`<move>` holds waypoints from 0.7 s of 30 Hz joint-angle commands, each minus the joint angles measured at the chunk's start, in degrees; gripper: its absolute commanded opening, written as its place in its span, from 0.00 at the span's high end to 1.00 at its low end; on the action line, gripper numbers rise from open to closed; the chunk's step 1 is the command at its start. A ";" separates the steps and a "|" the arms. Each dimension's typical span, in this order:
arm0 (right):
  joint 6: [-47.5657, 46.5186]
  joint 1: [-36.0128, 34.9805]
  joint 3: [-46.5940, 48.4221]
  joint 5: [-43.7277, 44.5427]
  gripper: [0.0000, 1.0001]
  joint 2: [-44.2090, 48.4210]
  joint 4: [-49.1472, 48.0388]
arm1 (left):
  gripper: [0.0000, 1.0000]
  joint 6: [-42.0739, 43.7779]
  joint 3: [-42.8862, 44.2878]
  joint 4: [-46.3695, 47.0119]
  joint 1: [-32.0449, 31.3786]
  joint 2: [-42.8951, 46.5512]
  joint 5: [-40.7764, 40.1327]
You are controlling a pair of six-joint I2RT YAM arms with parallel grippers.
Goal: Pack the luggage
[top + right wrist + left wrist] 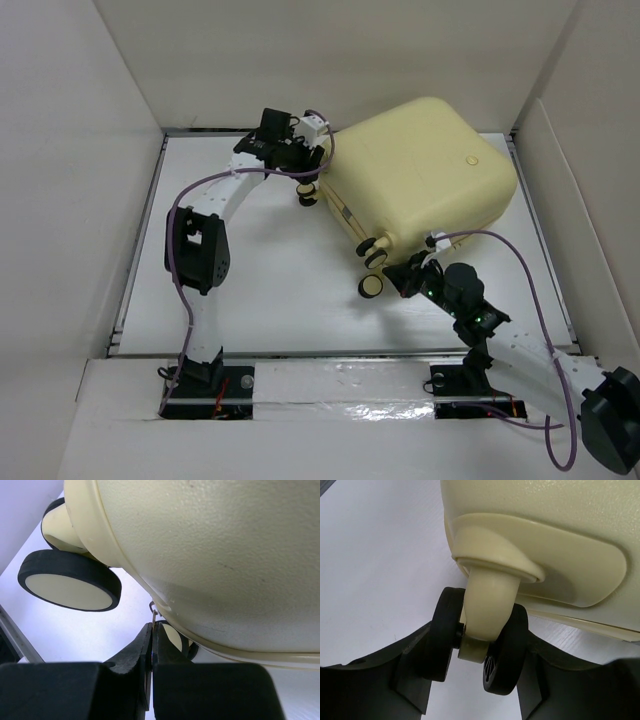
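The luggage [425, 165], a pale yellow hard-shell suitcase, lies closed on the back right of the white table. My left gripper [307, 188] is at its left corner. In the left wrist view the fingers [415, 665] press on both black discs of a twin caster wheel [510, 650] under the shell [545, 510]. My right gripper [402, 275] is at the near corner, shut on a thin metal zipper pull [154, 614] hanging from the seam of the shell [225, 555]. A yellow-faced wheel [70, 582] sits just to the left of it.
White walls enclose the table [260, 290] on the left, back and right. Two more suitcase wheels [371, 287] stand near my right gripper. A raised rail [300, 352] runs along the near edge before the arm bases.
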State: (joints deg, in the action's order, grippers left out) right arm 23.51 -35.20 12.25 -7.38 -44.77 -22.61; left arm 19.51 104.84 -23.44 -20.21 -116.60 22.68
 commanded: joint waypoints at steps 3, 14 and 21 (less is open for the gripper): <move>0.14 -0.48 1.90 -5.46 1.00 1.97 -4.20 | 0.87 -2.89 -1.73 4.71 1.05 2.07 1.23; -0.13 0.75 2.34 -4.75 1.00 2.06 -3.58 | 1.00 -13.53 -12.99 22.62 -0.27 11.65 -0.26; -1.53 7.33 6.11 -8.17 1.00 1.79 0.80 | 1.00 -32.67 -52.82 54.18 -2.56 36.04 -4.66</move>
State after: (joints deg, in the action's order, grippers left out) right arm 23.03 -30.26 12.60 -12.69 -43.27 -18.74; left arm -0.67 62.63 14.68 -21.87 -92.99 19.35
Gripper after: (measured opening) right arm 0.024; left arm 0.511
